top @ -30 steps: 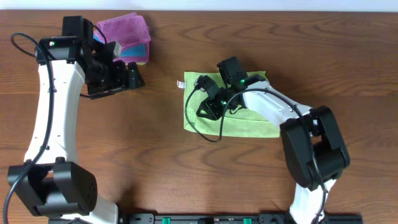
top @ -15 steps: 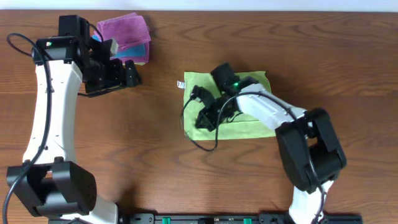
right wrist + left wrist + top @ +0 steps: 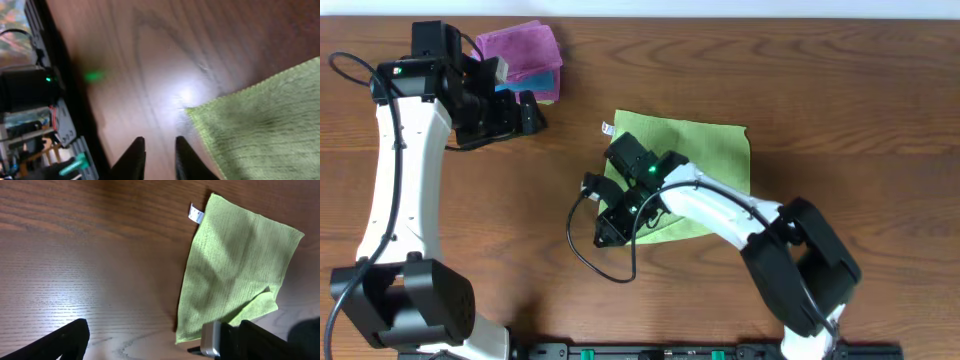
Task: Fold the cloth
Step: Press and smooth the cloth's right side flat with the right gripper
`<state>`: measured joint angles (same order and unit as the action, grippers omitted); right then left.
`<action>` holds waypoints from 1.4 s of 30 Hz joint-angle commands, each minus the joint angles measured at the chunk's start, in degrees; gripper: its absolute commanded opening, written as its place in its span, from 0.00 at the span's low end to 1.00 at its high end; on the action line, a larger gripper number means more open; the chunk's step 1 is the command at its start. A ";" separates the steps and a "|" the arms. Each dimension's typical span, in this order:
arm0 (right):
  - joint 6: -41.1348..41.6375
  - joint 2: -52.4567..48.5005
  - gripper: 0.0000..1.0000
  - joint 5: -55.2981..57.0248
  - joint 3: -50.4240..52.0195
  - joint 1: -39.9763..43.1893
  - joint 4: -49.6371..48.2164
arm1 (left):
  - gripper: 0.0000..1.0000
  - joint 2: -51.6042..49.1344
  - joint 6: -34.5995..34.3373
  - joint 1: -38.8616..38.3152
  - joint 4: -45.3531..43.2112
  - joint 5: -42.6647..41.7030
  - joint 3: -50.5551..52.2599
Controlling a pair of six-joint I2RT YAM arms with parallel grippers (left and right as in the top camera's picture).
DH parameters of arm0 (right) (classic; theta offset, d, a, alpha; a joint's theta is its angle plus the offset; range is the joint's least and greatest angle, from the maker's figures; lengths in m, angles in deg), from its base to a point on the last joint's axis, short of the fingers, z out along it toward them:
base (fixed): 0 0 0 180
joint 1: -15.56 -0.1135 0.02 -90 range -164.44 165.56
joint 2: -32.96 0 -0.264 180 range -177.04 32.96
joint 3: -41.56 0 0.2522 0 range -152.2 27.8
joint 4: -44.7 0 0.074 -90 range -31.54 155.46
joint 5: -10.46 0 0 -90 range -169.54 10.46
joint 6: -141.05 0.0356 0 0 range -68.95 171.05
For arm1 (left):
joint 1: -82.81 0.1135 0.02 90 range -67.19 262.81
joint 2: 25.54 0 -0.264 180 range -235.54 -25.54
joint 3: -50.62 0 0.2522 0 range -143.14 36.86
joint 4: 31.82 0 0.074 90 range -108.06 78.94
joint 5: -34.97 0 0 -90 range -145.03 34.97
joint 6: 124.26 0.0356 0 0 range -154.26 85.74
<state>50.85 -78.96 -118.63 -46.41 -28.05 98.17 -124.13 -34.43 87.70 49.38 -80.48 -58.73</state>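
The green cloth (image 3: pixel 705 155) lies spread out at the table's middle, a white tag (image 3: pixel 608 128) at its far left corner. It also shows in the left wrist view (image 3: pixel 235 260), with its near corner turned over. My right gripper (image 3: pixel 607 232) hovers over bare wood just off the cloth's front left edge. In the right wrist view its fingers (image 3: pixel 156 155) stand slightly apart with nothing between them, and the cloth's corner (image 3: pixel 260 120) lies to their right. My left gripper (image 3: pixel 528 113) is open and empty at the back left, away from the cloth.
A stack of folded cloths (image 3: pixel 520 58), purple on top of blue and yellow, sits at the back left beside my left gripper. The right arm's cable loops over the wood by the cloth's front left. A black rail runs along the table's front edge (image 3: pixel 650 352).
My right gripper has moved left and toward the front, off the cloth and onto bare wood. The cloth now lies more spread out. The left arm has drawn back slightly.
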 commanded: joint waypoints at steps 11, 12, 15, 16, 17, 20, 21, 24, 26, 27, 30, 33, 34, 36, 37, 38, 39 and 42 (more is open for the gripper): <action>7.58 10.14 0.77 26.47 -0.76 2.49 8.85 | 0.95 1.01 -0.70 0.46 0.07 -0.81 -1.07; 7.17 10.12 0.78 27.26 -0.76 3.78 10.21 | 0.95 1.01 -0.70 0.46 0.09 -1.86 -1.07; 4.66 10.01 0.78 28.57 -0.59 8.20 13.25 | 0.96 0.98 -0.68 0.42 0.35 -4.26 -1.05; 3.58 10.01 0.78 28.59 -0.52 9.57 13.64 | 0.95 0.98 -0.68 0.33 0.50 -4.52 -1.05; 2.27 10.01 0.79 28.59 -0.50 11.30 13.97 | 0.95 0.98 -0.66 0.28 0.76 -4.85 -1.05; -1.29 10.01 0.78 28.52 -0.48 17.55 15.15 | 0.96 0.98 -0.42 0.28 1.75 -4.87 -1.05; -2.34 10.01 0.78 28.28 -0.42 19.21 15.58 | 0.95 0.98 -0.44 0.28 1.77 -4.87 -1.05; -5.62 10.01 0.76 26.82 -0.13 23.34 17.44 | 0.95 0.98 -0.44 0.28 1.73 -5.18 -1.05; -7.32 10.01 0.75 26.82 0.35 25.70 18.62 | 0.95 0.98 -0.42 0.28 1.70 -5.29 -1.05; -7.69 10.01 0.75 26.77 0.74 26.58 18.84 | 0.95 0.98 -0.20 0.28 1.70 -5.35 -1.05; -9.09 10.01 0.74 25.42 1.92 28.48 18.80 | 0.96 0.98 -0.13 0.28 1.64 -5.75 -1.05; -9.97 9.97 0.74 23.76 3.32 29.94 18.78 | 0.96 0.98 -0.02 0.28 1.53 -5.77 -1.05; -10.19 9.90 0.73 23.80 4.17 30.23 18.36 | 0.95 0.98 -0.02 0.28 1.53 -5.77 -1.05; -10.19 9.90 0.70 23.82 5.90 30.69 17.27 | 0.95 0.98 0.02 0.28 1.53 -5.92 -1.05; -10.16 9.90 0.69 23.82 6.64 30.93 16.76 | 0.95 0.98 0.02 0.28 1.53 -6.05 -1.05; -10.16 9.90 0.67 23.80 7.32 31.04 16.33 | 0.95 0.98 0.02 0.28 1.53 -6.14 -1.05; -10.16 9.90 0.67 23.80 7.78 31.06 16.02 | 0.95 0.98 0.02 0.28 1.53 -6.12 -1.05; -10.16 9.90 0.67 23.87 8.66 31.15 14.91 | 0.95 0.98 0.00 0.28 1.55 -6.14 -1.05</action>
<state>41.69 -69.41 -93.89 -38.63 2.50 113.73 -124.13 -34.45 87.70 50.76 -86.03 -58.73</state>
